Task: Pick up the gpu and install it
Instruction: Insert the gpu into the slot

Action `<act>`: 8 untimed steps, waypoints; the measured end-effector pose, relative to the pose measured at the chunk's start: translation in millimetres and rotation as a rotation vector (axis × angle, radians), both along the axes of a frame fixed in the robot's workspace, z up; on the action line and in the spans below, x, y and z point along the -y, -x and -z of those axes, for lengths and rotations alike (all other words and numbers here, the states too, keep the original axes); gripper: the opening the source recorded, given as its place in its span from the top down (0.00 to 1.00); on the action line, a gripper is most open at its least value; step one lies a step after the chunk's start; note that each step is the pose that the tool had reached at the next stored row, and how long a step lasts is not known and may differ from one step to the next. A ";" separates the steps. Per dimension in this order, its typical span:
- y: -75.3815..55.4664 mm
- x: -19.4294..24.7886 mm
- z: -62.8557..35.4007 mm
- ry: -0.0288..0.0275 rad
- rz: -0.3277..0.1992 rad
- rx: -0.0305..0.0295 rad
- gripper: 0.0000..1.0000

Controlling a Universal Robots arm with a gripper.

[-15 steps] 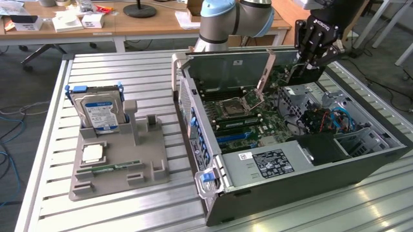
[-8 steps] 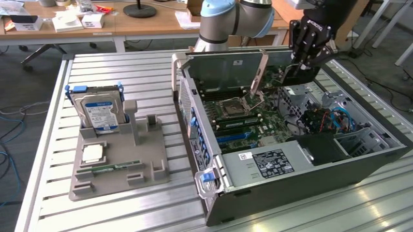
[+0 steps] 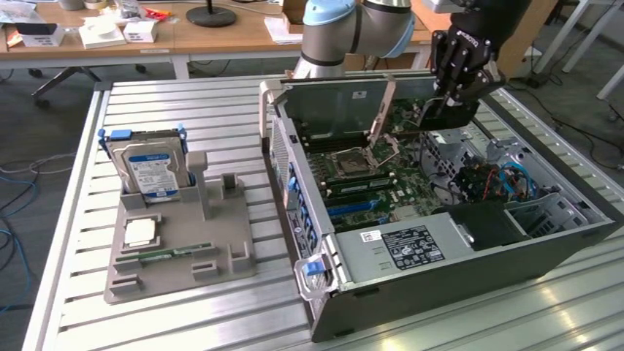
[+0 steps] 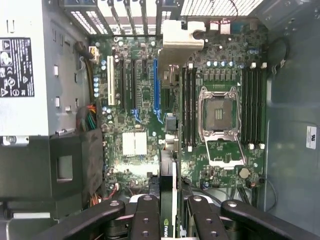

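Gripper (image 3: 451, 101) jaws stand partway apart, clamped on the gpu (image 3: 446, 115), which the wrist view shows edge-on and indistinct. Card hangs upright over the motherboard (image 3: 381, 183) inside the open computer case (image 3: 546, 256); slot contact cannot be told.

Exterior high oblique; wrist over motherboard (image 4: 145, 100)
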State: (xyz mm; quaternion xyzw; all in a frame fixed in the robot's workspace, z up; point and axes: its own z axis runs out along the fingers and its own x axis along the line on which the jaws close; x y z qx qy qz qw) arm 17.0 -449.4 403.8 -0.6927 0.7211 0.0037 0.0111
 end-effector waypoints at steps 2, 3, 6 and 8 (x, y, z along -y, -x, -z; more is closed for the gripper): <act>0.0 0.0 0.0 0.0000 0.000 0.0000 0.74; 0.0 0.0 0.0 0.0000 0.000 0.0000 0.74; 0.0 -0.1 1.3 -0.0001 0.000 0.0000 0.74; 0.0 0.0 4.0 -0.0001 0.000 0.0000 0.74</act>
